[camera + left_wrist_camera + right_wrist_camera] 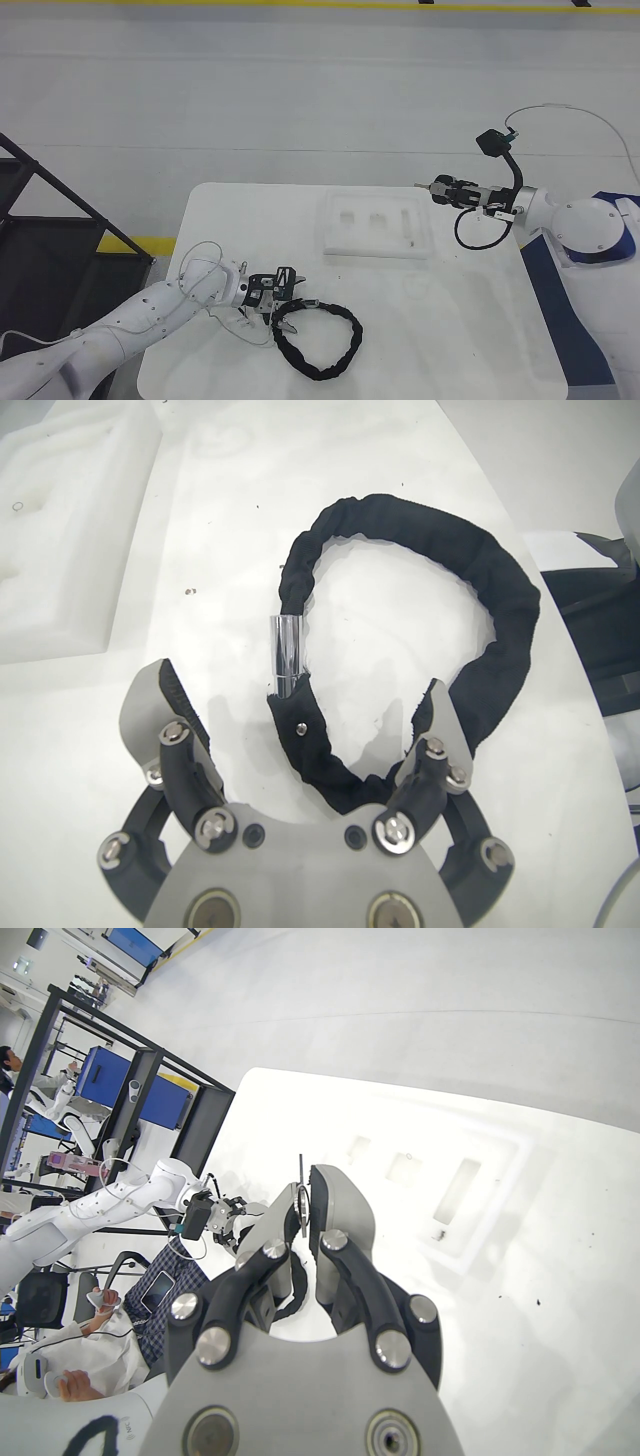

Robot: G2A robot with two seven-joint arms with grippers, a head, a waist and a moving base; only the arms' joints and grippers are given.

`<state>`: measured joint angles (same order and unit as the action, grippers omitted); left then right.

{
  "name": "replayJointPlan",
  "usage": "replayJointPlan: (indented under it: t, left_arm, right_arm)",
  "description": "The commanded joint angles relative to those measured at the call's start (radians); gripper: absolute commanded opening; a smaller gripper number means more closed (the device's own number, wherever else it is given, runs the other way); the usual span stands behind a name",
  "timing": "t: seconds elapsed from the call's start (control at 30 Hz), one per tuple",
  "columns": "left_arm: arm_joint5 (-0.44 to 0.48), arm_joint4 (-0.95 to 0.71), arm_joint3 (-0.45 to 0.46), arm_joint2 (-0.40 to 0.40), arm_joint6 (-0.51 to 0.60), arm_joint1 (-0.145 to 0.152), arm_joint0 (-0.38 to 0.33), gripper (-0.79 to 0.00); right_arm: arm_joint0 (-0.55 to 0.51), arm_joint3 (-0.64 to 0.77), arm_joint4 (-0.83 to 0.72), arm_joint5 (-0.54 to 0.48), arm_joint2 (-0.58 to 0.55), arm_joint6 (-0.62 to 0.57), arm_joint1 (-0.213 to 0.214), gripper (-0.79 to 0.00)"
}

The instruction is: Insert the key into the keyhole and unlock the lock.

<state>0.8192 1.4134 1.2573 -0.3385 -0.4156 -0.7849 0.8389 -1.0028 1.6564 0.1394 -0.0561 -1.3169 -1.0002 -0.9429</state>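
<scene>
The lock lies on the robot's side of the foam tray. The left gripper, jaws spread wide, straddles its sleeved end by the chrome cylinder — nothing clamped. The right gripper, raised at the tray's far corner, pinches the key. Recommended: clamp beside the cylinder first — then bring the key in on axis.

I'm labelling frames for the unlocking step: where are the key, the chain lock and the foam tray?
key point(301, 1188), right wrist view, where its blade meets the head.
chain lock point(285, 657), left wrist view, on its chrome barrel.
foam tray point(375, 247), top view, on its near rim.
</scene>
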Motion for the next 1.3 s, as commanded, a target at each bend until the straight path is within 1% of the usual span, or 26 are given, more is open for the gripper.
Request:
replayJointPlan:
  t: [0.0,0.07,0.1,0.17,0.2,0.27,0.3,0.37,0.4,0.43,0.47,0.6,0.67,0.87,0.9,0.93,0.97,1.0,1.03,1.27]
  left_arm:
    - [-0.004,-0.002,0.0,-0.004,0.012,-0.005,0.006,0.0]
    - [-0.004,-0.001,-0.002,-0.008,0.02,-0.01,0.009,0.0]
    - [-0.004,-0.001,-0.004,-0.01,0.021,-0.012,0.011,-0.022]
    - [-0.004,0.002,-0.008,-0.015,0.023,-0.016,0.014,-0.089]
    - [-0.003,0.003,-0.01,-0.017,0.024,-0.018,0.015,-0.145]
    - [-0.008,0.01,-0.011,-0.023,0.024,-0.021,0.017,-0.28]
    - [-0.012,0.013,-0.011,-0.025,0.023,-0.022,0.019,-0.363]
    - [-0.016,0.02,-0.009,-0.029,0.022,-0.025,0.024,-0.329]
    - [-0.019,0.023,-0.009,-0.032,0.023,-0.026,0.026,-0.329]
    - [-0.02,0.025,-0.009,-0.034,0.023,-0.027,0.029,-0.376]
    - [-0.021,0.027,-0.01,-0.036,0.024,-0.028,0.031,-0.403]
    - [-0.021,0.036,-0.014,-0.045,0.03,-0.034,0.038,-0.416]
    - [-0.021,0.041,-0.014,-0.048,0.032,-0.037,0.043,-0.462]
    - [-0.023,0.051,-0.026,-0.052,0.055,-0.053,0.051,-0.486]
    - [-0.023,0.051,-0.032,-0.054,0.057,-0.055,0.051,-0.505]
    - [-0.024,0.052,-0.037,-0.056,0.061,-0.057,0.051,-0.554]
    - [-0.026,0.052,-0.041,-0.059,0.064,-0.059,0.052,-0.643]
    - [-0.025,0.051,-0.044,-0.061,0.065,-0.061,0.053,-0.696]
    - [-0.025,0.05,-0.047,-0.064,0.066,-0.063,0.054,-0.785]
    - [-0.02,0.036,-0.036,-0.09,0.059,-0.068,0.062,-0.785]
  right_arm:
    - [0.0,0.0,0.0,0.0,0.0,0.0,0.0,-0.785]
    - [0.0,0.0,0.0,0.0,0.0,0.0,0.0,-0.785]
    - [0.0,0.0,0.0,0.0,0.0,0.0,0.0,-0.785]
    - [0.0,0.0,0.0,0.0,0.0,0.0,0.0,-0.785]
    - [0.0,0.0,0.0,0.0,0.0,0.0,0.0,-0.785]
    - [0.0,0.0,0.0,0.0,0.0,0.0,0.0,-0.785]
    - [0.0,0.0,0.0,0.0,0.0,0.0,0.0,-0.785]
    - [0.0,0.0,0.0,0.0,0.0,0.0,0.0,-0.785]
    - [0.0,0.0,0.0,0.0,0.0,0.0,0.0,-0.785]
    - [0.0,0.0,0.0,0.0,0.0,0.0,0.0,-0.785]
    - [0.0,0.0,0.0,0.0,0.0,0.0,0.0,-0.785]
    - [0.0,0.0,0.0,0.0,0.0,0.0,0.0,-0.785]
    - [0.0,0.0,0.0,0.0,0.0,0.0,0.0,-0.785]
    - [0.0,0.0,0.0,0.0,0.0,0.0,0.0,-0.785]
    - [0.0,0.0,0.0,0.0,0.0,0.0,0.0,-0.785]
    - [0.0,0.0,0.0,0.0,0.0,0.0,0.0,-0.785]
    - [0.0,0.0,0.0,0.0,0.0,0.0,0.0,-0.785]
    - [0.0,0.0,0.0,0.0,0.0,0.0,0.0,-0.785]
    - [0.0,0.0,0.0,0.0,0.0,0.0,0.0,-0.785]
    - [0.0,0.0,0.0,0.0,0.0,0.0,0.0,-0.785]
